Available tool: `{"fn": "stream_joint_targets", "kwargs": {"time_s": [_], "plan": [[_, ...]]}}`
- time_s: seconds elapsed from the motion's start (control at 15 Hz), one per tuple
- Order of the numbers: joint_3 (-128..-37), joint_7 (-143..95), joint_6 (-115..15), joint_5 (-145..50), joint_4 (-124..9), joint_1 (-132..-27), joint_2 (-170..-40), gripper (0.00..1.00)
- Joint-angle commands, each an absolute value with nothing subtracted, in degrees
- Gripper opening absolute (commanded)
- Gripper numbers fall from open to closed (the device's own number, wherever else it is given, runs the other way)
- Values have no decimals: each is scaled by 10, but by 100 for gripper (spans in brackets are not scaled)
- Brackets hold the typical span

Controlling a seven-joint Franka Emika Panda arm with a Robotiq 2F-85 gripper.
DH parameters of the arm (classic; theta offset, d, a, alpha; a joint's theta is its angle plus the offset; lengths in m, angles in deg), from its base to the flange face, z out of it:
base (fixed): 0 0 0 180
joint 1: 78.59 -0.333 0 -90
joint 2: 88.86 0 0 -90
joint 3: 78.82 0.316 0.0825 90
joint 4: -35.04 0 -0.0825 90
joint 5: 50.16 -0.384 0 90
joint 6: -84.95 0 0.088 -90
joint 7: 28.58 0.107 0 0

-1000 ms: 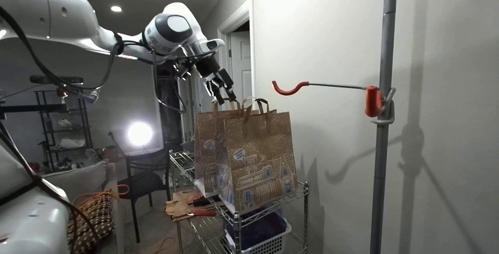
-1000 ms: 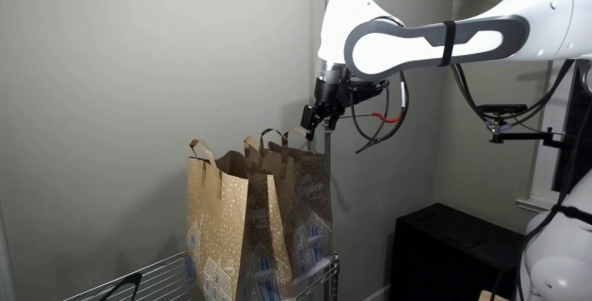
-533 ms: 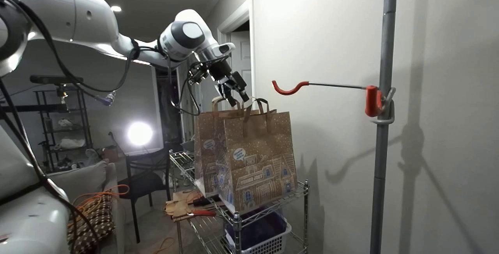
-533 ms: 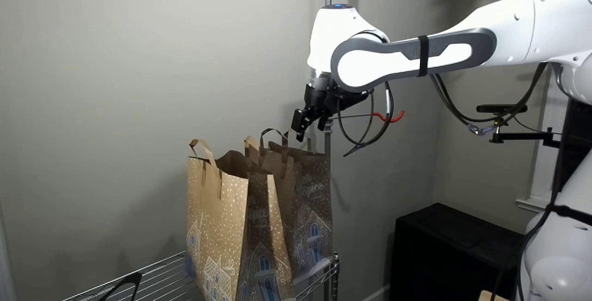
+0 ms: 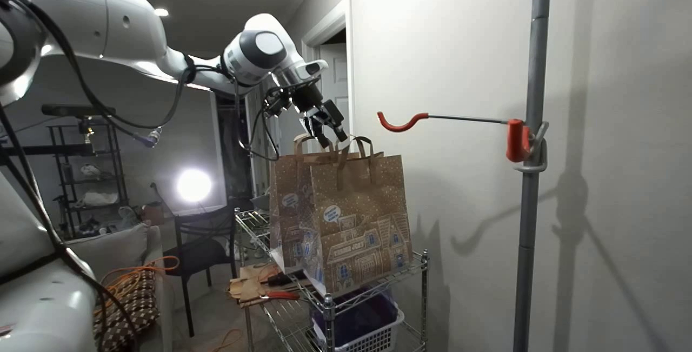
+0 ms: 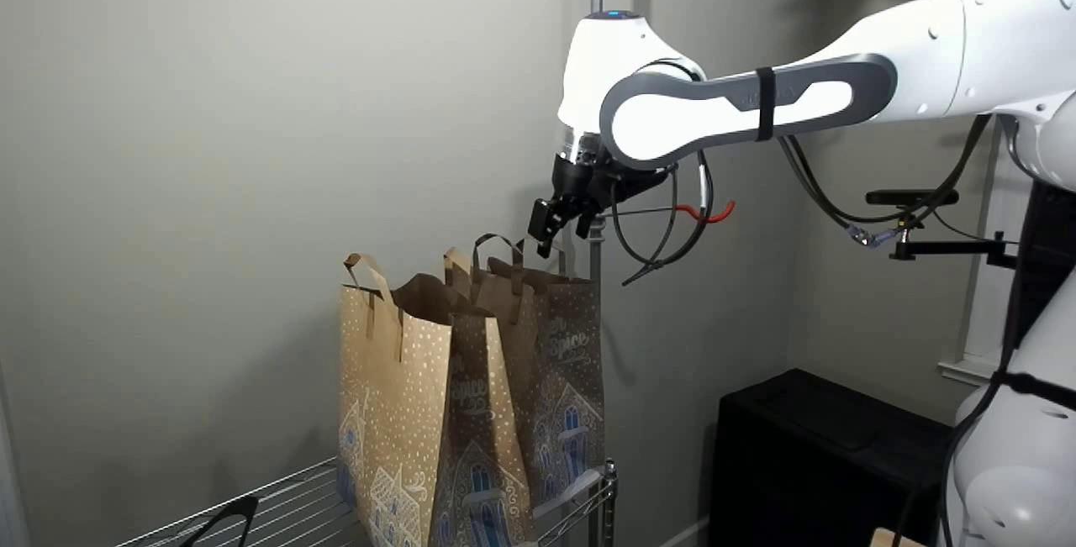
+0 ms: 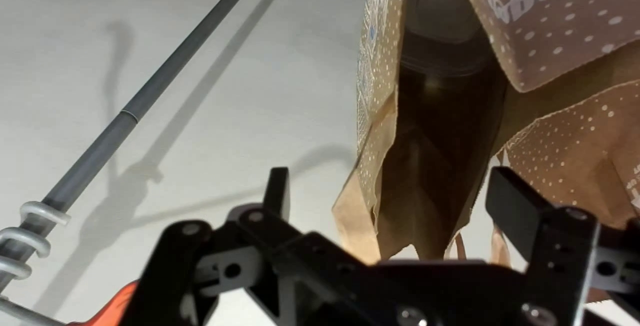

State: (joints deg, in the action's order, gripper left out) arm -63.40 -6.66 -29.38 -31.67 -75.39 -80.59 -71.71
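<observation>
Hand (image 7: 387, 186): jaws spread wide, lower half of wrist view, one left of middle, one at right. Hangs just above the bag tops, closest to the near bag (image 5: 359, 222); jaw ends close to its handles (image 5: 372, 167), touching or not can't tell.

Near bag: brown paper, white dots, printed houses with blue windows, pale speech bubble. Upright on the rack (image 5: 424, 298), middle of frame in an exterior view. Far bag (image 6: 391, 379): same sort of print, also upright on the rack, left of the near bag in both exterior views; the two overlap. Wrist view: bag mouth (image 7: 440, 130) gapes upper middle, dark inside, between the jaws in frame; more dotted paper (image 7: 565, 25) along the right edge.

Arm (image 6: 748, 97): white and gray, in from upper right in an exterior view. Pole (image 5: 527, 222): upright, right side of frame in an exterior view, red-tipped hook (image 5: 400, 128) sticking out left from it. Wall (image 5: 465, 60): pale, behind the pole, shadows of pole and hook on it. Basket (image 5: 373, 339): white, purple inside, bottom middle, on the rack below the bags. Tool (image 5: 284, 295): red grip, lower middle, left of the bags. Lower left: orange cord (image 5: 172, 259) by a patterned pillow (image 5: 146, 298). Chair (image 5: 203, 254): dark, left of the bags, glaring lamp (image 5: 194, 185) above it in frame. Black box (image 6: 824, 446): lower right in an exterior view.
</observation>
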Motion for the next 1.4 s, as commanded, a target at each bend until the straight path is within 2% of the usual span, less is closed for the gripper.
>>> {"fn": "stream_joint_targets", "kwargs": {"time_s": [0.0,0.8,1.33], "plan": [[-640,-60,-296,-301,-745,-809,-725,100],[-675,-80,-363,-330,-685,-825,-785,100],[-683,-55,-326,-342,-703,-836,-798,100]]}}
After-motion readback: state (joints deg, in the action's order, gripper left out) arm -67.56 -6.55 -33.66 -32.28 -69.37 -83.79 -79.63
